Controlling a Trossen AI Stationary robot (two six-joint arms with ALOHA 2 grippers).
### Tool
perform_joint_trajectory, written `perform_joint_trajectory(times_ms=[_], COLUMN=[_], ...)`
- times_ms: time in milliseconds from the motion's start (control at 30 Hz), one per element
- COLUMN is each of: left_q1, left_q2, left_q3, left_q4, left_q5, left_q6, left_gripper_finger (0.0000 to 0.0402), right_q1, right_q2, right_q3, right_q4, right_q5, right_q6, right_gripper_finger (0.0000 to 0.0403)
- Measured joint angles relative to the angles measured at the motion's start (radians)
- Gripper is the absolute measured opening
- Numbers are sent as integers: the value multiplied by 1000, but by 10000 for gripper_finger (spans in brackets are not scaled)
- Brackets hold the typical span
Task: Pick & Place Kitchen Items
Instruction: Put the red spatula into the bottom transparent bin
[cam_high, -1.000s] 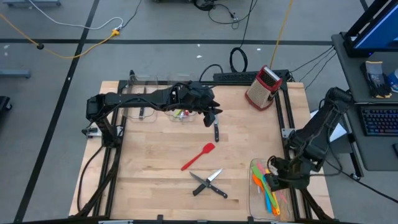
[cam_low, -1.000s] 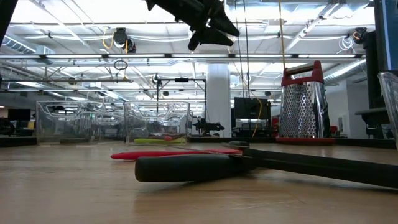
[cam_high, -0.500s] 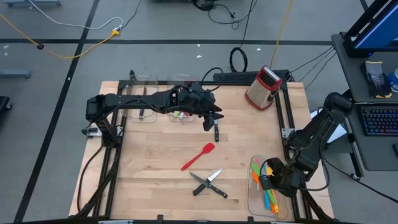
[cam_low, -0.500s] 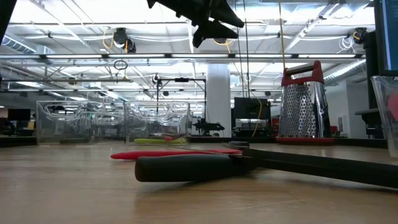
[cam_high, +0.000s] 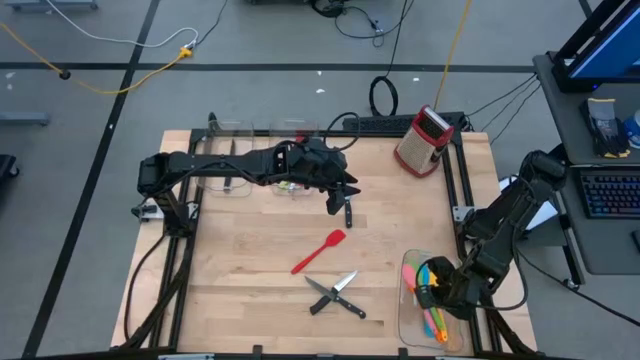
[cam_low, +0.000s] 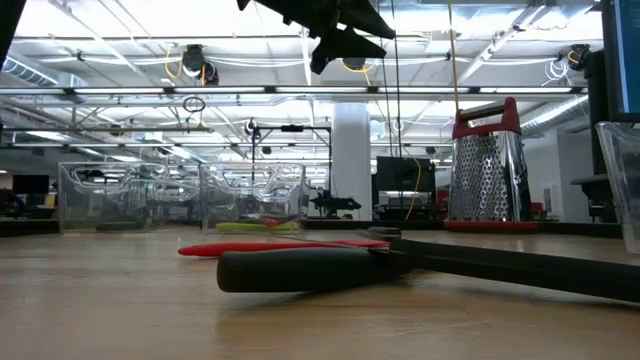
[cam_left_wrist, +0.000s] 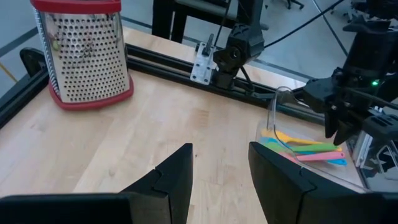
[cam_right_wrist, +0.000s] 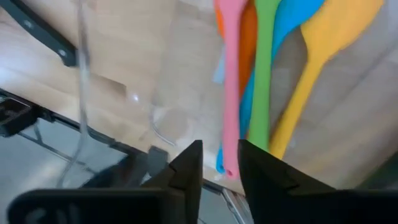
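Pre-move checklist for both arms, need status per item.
1. Left tool open and empty: ok, fingers apart, nothing between them.
2. Left tool over a target: ok, in the high view it hangs above the black-handled steel knife by the far clear plastic bins.
3. Right tool state: open, poised over the clear plastic bin holding the pink, green, blue, yellow and orange utensils.
4. Right tool gripping anything: cannot tell, the pink handle passes near its tips.
5. Remaining items loose: ok, red spatula and two crossed black-handled knives lie free on the wooden table.
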Motion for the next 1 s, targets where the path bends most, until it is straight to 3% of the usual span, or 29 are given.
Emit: perform_joint_trajectory(times_ms=[267,533,733,1000], left_q1=[0,-1,-21,-86], left_q2=[0,-28,-57,-74], left_q3=[0,1,0,0], left_q4=[-1,-27,-94,-193], left_q5=[0,-1,-2,-1], left_q6=[-2,11,32,40], left_gripper_finger=[159,159,159,159], right_q1=[32,87,108,108], right_q2=[-13,-51,-82,-166], right_q3=[0,0,0,0], right_q4=[30,149,211,290], right_q5=[-68,-56,104,360], right_q6=[-7,-12,-114,-347], right_gripper_finger=[117,67,7,1])
